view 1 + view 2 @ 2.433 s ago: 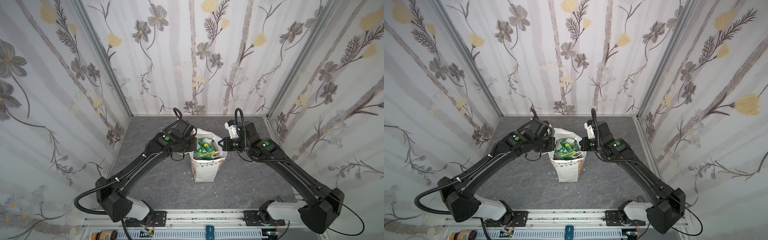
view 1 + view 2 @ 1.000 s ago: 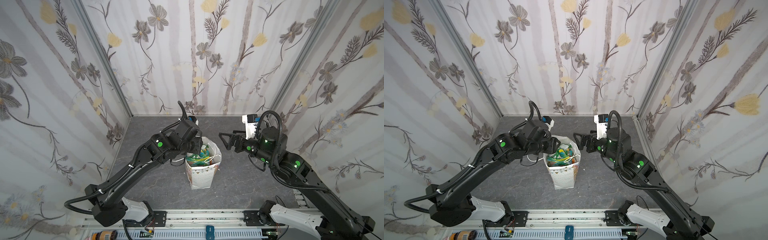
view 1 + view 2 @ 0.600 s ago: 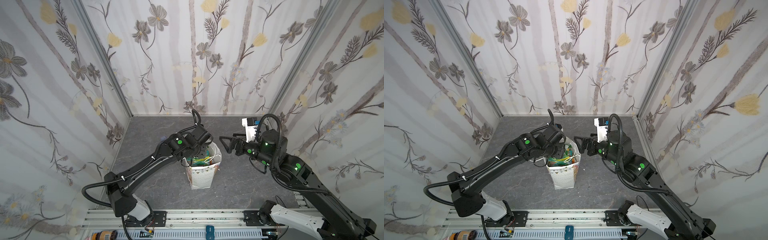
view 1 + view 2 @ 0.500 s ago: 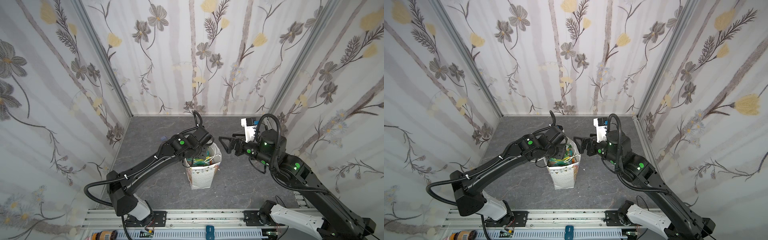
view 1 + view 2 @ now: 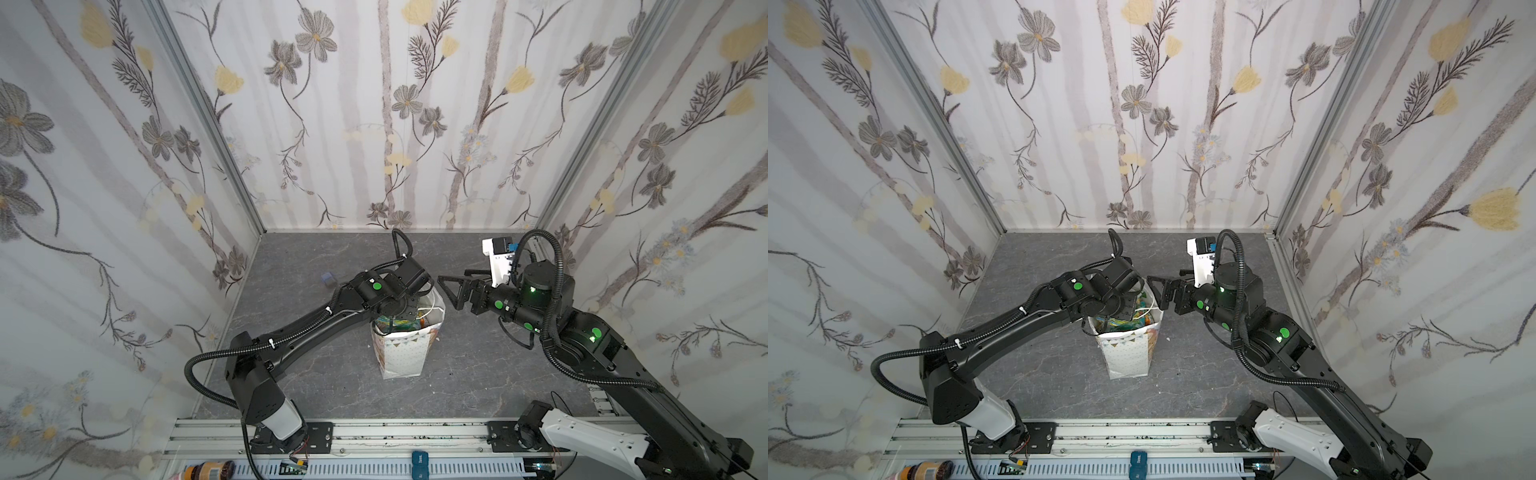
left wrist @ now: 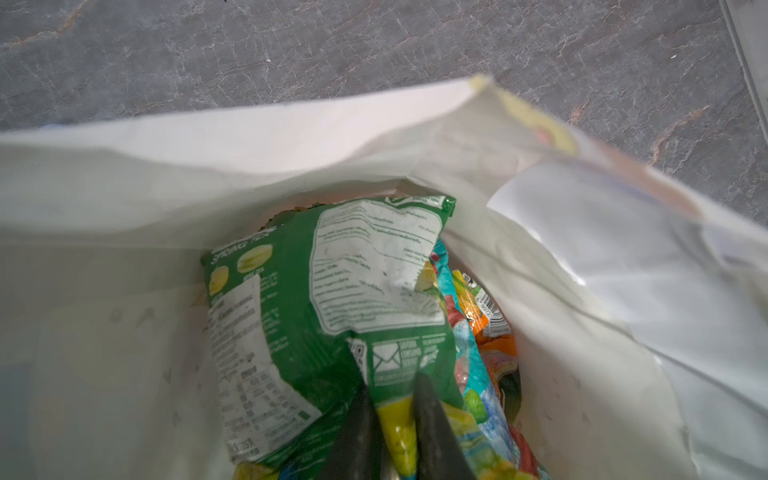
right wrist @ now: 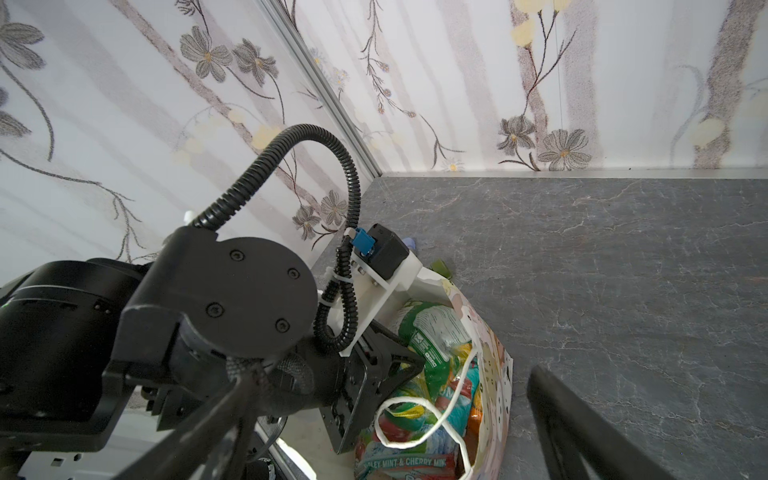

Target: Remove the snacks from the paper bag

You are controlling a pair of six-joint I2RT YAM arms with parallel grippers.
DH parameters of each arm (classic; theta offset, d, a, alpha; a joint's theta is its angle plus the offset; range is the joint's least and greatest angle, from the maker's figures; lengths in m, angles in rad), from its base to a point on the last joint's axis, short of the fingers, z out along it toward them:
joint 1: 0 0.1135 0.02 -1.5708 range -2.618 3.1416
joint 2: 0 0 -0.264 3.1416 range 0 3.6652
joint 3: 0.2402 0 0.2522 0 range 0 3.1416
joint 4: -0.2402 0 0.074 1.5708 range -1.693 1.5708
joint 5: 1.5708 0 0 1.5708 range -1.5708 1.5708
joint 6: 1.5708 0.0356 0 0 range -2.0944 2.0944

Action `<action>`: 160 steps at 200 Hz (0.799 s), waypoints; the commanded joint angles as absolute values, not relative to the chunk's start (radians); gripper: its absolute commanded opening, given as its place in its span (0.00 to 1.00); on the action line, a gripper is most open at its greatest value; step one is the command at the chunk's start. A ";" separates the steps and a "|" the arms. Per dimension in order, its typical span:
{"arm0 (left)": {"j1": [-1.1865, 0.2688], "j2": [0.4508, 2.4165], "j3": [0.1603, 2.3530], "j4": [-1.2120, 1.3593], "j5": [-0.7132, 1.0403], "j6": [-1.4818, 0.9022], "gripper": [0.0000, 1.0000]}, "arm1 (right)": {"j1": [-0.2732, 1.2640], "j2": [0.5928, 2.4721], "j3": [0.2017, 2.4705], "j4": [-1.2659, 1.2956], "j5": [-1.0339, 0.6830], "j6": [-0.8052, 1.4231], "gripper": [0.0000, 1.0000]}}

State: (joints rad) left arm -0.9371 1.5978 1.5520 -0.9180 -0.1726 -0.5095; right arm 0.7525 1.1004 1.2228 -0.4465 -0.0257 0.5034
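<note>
left gripper (image 6: pixel 395 419): inside paper bag (image 5: pixel 401 357), pinched narrow on green snack packet (image 6: pixel 332 291) | right gripper (image 5: pixel 448 291): spread wide, empty, just beside bag rim

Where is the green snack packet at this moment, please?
In the left wrist view, the green packet tops the other snacks inside the paper bag at mid-table, one end pinched by the left hand.
</note>
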 commanded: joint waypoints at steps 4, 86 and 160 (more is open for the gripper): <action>-0.937 1.573 1.549 -0.901 -0.182 -0.526 0.07 | 0.753 1.086 1.221 -0.422 0.007 0.495 1.00; -0.937 1.486 1.596 -0.906 -0.198 -0.496 0.00 | 0.753 1.016 1.195 -0.369 0.064 0.509 1.00; -0.937 1.463 1.723 -0.954 -0.276 -0.427 0.00 | 0.755 1.002 1.195 -0.350 0.070 0.514 1.00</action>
